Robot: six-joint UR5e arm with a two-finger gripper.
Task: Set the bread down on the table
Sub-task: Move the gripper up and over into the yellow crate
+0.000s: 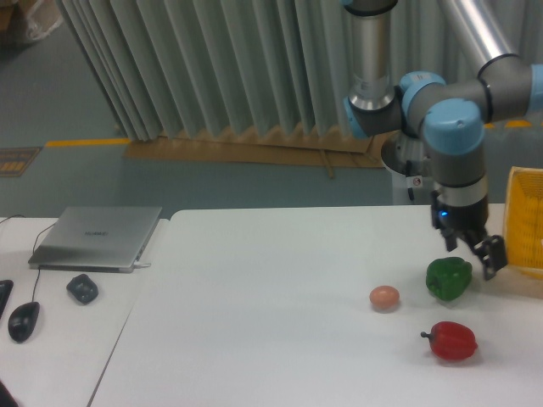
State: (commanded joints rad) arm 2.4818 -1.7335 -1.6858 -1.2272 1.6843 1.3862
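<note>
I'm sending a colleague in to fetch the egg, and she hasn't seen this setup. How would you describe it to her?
On the large white table, look toward the right side, near the gripper. The egg lies left of the green pepper and up-left of the red pepper. It is the smallest of the three, smooth and pinkish-brown.

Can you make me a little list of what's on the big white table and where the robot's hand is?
table: white, big
green pepper: on the table, right side
egg: left of the green pepper
red pepper: nearest the front, below the green one
yellow basket: at the right edge
gripper: above and right of the green pepper, not holding it; fingers are open
bread: not visible
side desk: laptop and two mice
</note>
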